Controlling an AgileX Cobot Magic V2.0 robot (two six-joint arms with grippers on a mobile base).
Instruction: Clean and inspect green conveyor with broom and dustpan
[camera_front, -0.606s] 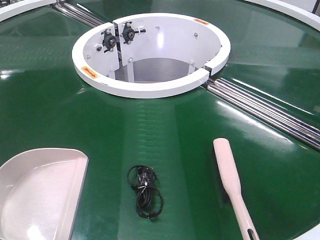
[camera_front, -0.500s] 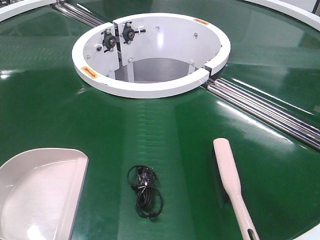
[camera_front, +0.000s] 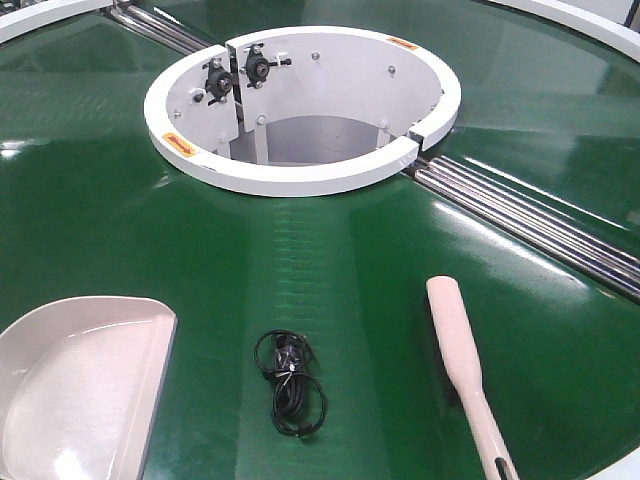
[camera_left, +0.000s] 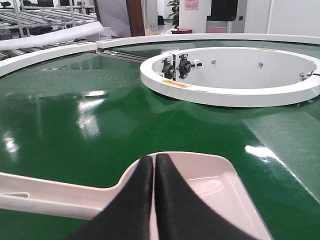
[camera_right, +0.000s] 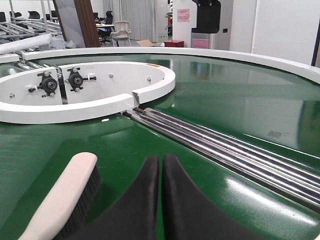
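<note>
Green conveyor (camera_front: 330, 260): glossy dark belt wrapped all around the white ring hub (camera_front: 300, 180), which serves as the reference here. Overhead lights glare on the belt.
Hub: split rim with orange labels on top. Two black bearing blocks (camera_front: 238, 72) are bolted to its inner wall on the far-left side.
Steel rollers (camera_front: 530, 225): one seam runs out from the hub's right-hand gap toward the near right. A second seam leaves the hub's far-left side.
Dustpan (camera_front: 70, 390): flat on the belt, well to the near left of the hub, partly cut off by the frame edge. Its wide front edge faces right.
Broom (camera_front: 460, 350): on the belt, near right of the hub, between hub and camera. The head end points toward the hub and the handle runs out of the bottom of the frame. Dark bristles show along its left side.
Black cable coil (camera_front: 290, 380): loose on the belt straight in front of the hub, between dustpan and broom, touching neither.
Left end effector (camera_left: 154, 165): fingers pressed together, nothing pinched. It sits back on the near side, not over the dustpan.
Right end effector (camera_right: 161, 162): fingers pressed together, holding nothing, held back from the broom head.
</note>
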